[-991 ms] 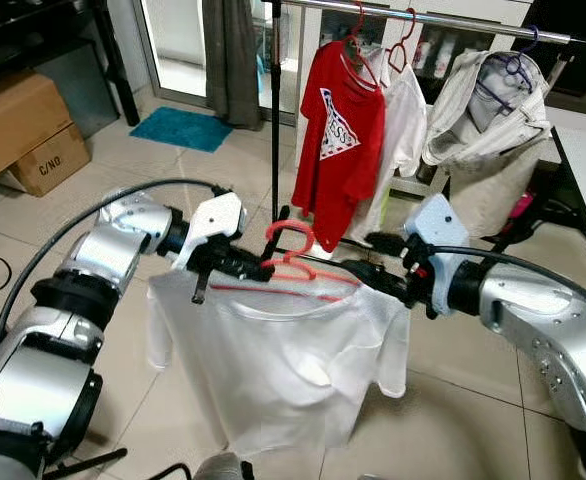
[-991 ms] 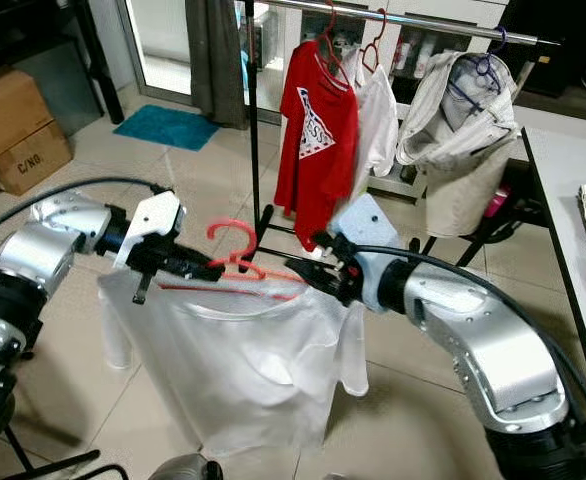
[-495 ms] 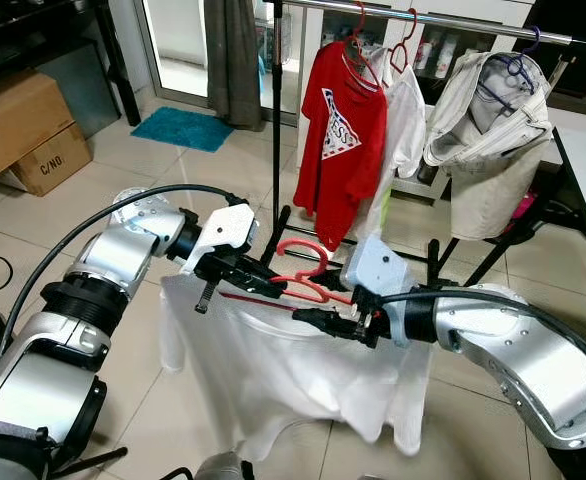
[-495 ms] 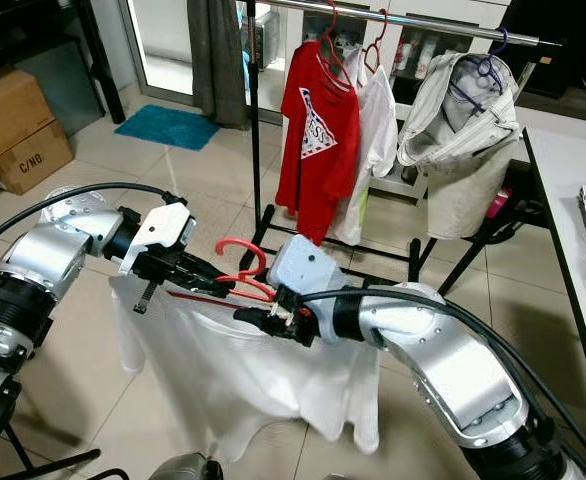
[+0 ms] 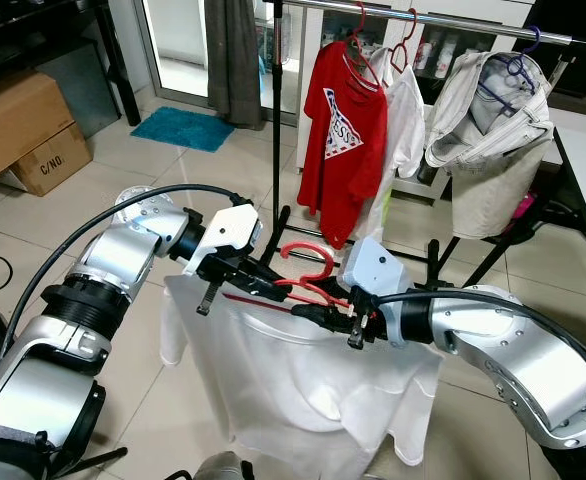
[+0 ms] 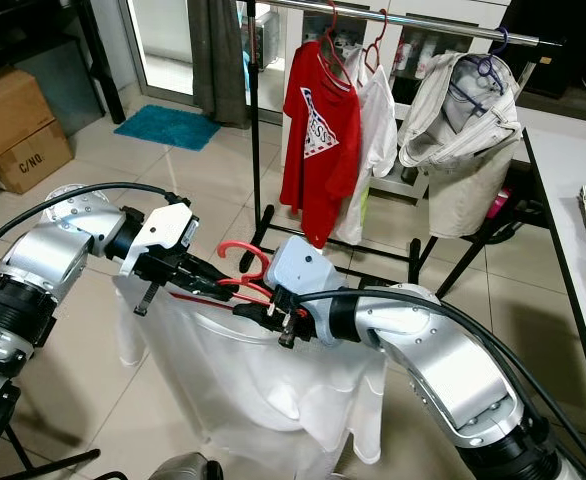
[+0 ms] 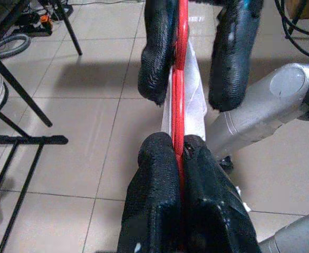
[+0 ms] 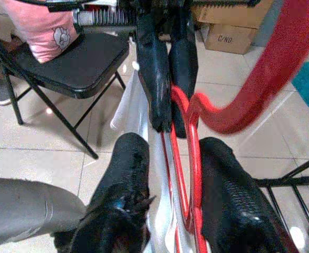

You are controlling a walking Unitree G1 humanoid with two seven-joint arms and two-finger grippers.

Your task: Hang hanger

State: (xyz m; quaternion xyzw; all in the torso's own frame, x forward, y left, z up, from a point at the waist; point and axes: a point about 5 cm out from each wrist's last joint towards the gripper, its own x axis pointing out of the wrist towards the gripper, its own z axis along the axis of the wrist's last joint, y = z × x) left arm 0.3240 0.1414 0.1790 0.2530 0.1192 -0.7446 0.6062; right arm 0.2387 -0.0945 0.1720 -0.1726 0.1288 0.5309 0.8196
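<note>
This is a lived-in home: a tiled floor (image 5: 93,190), a clothes rack (image 5: 423,17) hung with garments, cardboard boxes (image 5: 23,130), a teal mat (image 5: 185,128) by a glass door (image 5: 178,40).

Tiled floor (image 5: 173,180): a teal mat (image 5: 183,128), stacked cardboard boxes (image 5: 23,130) and the clothes rack's black feet (image 5: 273,225) are set on it; a black folding chair (image 8: 65,58) is stood nearby.

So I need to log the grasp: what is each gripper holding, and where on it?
The left gripper is shut on the red hanger beside its neck. The right gripper straddles the hanger's arm, open.
</note>
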